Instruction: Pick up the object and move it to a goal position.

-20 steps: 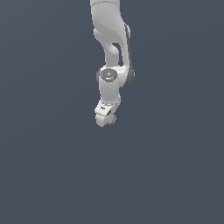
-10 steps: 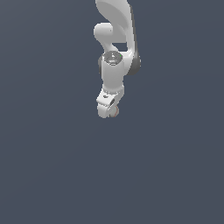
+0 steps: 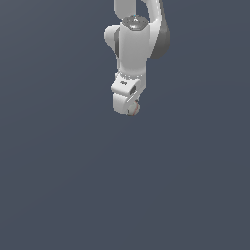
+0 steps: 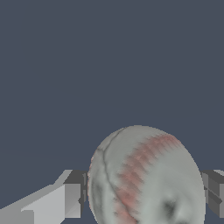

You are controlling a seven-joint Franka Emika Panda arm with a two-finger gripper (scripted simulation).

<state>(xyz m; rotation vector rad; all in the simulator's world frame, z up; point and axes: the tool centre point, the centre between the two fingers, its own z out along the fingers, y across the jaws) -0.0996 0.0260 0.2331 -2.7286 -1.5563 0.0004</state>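
Exterior view: the arm [image 3: 133,46] comes in from 12 o'clock and hangs down over a plain dark grey-blue ground [image 3: 63,185]. The white gripper [image 3: 128,108] sits at its lower end, a little above frame centre. The ball [image 3: 134,108] is barely a sliver there: a small pale edge with a reddish tint peeking out at roughly 4 o'clock of the gripper tip, mostly hidden by the fingers. From this view alone the finger gap can't be read.

Wrist view fills that in. The ball [image 4: 146,177] is large in frame, whitish-grey with a band of red stitch-like marks and a thin dark seam line curving along one side. It sits between the two fingers [image 4: 72,194]: one pad touches it on one side, and the other finger [image 4: 214,192] shows at the frame edge, tight against the opposite side. So the gripper [image 4: 144,197] is closed onto the ball, jaws spread only as wide as the ball itself, nothing else held. The rest of the frame is flat dark ground [image 4: 109,57]; whether the ball touches it can't be told.

Orientation: it's round, no long axis to call. The red stitch band runs diagonally, from about 1 o'clock down to 7 o'clock across the visible face.
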